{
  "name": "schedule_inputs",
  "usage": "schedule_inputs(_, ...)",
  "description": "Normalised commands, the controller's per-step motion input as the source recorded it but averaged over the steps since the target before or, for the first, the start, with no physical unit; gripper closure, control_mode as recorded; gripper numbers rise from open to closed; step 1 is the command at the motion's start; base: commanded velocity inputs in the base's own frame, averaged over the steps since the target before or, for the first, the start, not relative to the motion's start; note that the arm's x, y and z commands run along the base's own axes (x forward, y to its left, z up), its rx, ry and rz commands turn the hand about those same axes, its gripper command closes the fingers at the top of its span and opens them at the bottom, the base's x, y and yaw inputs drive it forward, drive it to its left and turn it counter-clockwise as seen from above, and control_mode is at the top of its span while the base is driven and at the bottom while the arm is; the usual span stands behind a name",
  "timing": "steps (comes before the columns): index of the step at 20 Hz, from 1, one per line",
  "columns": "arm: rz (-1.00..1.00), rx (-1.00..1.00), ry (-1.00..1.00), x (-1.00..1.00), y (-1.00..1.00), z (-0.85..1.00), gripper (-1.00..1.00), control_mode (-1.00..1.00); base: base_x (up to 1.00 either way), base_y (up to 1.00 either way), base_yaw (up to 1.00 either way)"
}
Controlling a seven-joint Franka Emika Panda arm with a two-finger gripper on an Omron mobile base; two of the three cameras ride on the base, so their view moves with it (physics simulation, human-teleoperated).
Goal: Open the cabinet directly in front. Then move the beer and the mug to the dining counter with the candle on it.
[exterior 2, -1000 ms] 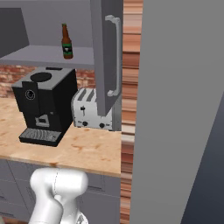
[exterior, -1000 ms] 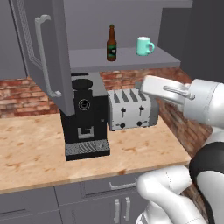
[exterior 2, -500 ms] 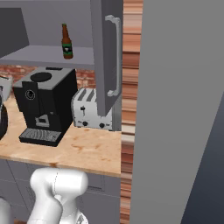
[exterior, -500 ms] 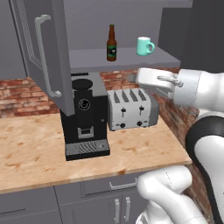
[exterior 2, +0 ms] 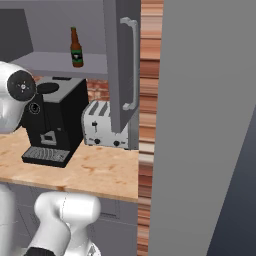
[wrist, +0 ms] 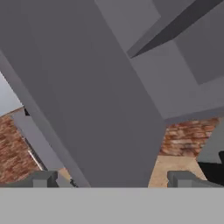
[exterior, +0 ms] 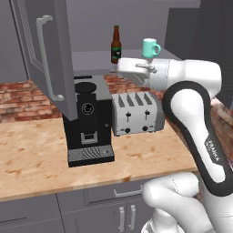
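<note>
With both cabinet (exterior: 45, 59) doors swung out, opening step still in hand; left door yet to be pushed wider. Beer (exterior: 116, 44) upright on inner shelf (exterior: 91, 58), just above and slightly beyond claw (wrist: 111, 179). Mug (exterior: 149, 48) upright on same shelf, above the wrist, handle turned away from the beer. Neither touched. Claw wide, empty, both tips (wrist: 41, 178) low in hand view, aimed at an open door panel and brick wall (wrist: 186, 136), not at either item. Toaster (exterior: 136, 113) and coffee machine (exterior: 86, 120) below claw on wood worktop (exterior: 36, 154). Next move, as a guess: move claw left to inner side of left door, push it wider open. Risks: clipping open door or shelf edge, tipping the slim bottle.
</note>
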Motion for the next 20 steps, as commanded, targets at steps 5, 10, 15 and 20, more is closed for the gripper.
schedule_inputs(5,0.2,-0.08,0.0,0.38,0.91,-0.07,-1.0,-1.0,0.0,0.0,0.0)
schedule_inputs(10,0.18,-0.12,0.0,-0.01,1.0,-0.19,-1.0,-1.0,0.0,0.0,0.0)
schedule_inputs(15,0.16,-0.04,0.0,-0.01,1.0,-0.21,-1.0,-1.0,0.0,0.0,0.0)
schedule_inputs(20,0.12,0.03,0.06,0.08,0.92,-0.23,-1.0,-1.0,0.0,0.0,0.0)
